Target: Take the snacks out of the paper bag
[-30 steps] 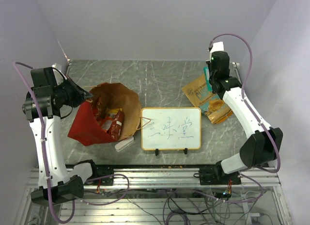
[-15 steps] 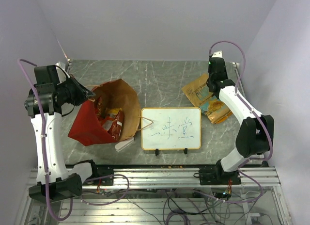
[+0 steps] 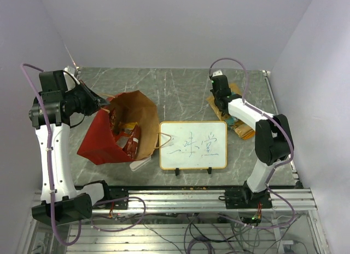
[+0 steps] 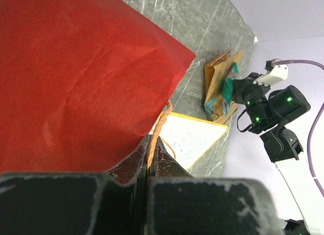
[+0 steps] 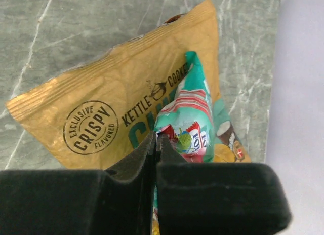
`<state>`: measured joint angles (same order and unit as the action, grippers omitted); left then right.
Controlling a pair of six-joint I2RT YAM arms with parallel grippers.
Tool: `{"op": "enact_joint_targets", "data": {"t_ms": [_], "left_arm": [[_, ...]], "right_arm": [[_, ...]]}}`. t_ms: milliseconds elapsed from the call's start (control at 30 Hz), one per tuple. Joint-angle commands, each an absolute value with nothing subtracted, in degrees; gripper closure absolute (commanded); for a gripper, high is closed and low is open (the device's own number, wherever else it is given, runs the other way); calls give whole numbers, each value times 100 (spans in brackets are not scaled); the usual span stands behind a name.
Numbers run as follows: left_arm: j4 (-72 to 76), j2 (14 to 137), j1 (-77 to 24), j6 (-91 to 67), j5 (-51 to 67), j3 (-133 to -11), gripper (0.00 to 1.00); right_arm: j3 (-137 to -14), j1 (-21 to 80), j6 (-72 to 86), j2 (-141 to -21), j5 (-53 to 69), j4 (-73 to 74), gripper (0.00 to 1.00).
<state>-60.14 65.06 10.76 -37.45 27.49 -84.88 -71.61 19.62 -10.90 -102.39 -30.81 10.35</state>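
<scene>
Paper bag (image 3: pixel 98 142): lies at the left of the table (image 3: pixel 180 84), red outside, brown kraft inside, mouth gaping toward the middle. Contents seen from above: a red packet (image 3: pixel 131 140) near the mouth, a yellow packet (image 3: pixel 128 126) just behind it, more red foil deeper in. How many there are cannot be told; the bag's wall hides the rest.

Outside the bag, far right of the table: large orange bag (image 5: pixel 101 113) lying flat, a teal packet (image 5: pixel 185 113) on top of it. In the top view the right arm covers much of both.

Left gripper (image 4: pixel 151 141): clenched on the paper bag's twine handle (image 4: pixel 161 121) at the upper left rim, holding that edge raised. The left wrist view is mostly red paper; the interior is not visible there.

Right gripper (image 5: pixel 155 139): fingers pressed together, the crumpled edge of the teal packet running into the seam between them, so it reads as pinched. It sits well apart from the paper bag.

Between the two: a framed whiteboard (image 3: pixel 192 144). A white eraser (image 3: pixel 140 163) lies against the bag's near corner.
</scene>
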Motion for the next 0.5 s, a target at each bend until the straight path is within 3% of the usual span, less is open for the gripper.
{"op": "enact_joint_targets", "data": {"t_ms": [0,267,467], "left_arm": [[-5754,6452,1028,-3775,2850,-8622,93],[-5718,6555,1029,-3789,2924,-8656,93],[-5821,6544,1033,-3709,2770,-8683,93]], "right_arm": [[-7128,2006,-1074,-10424,-2760,661,100],[-6366,2224,-2714,-10379,-2710,-599,100],[-6203,2217,-2683,-10517,-2519,-957,100]]}}
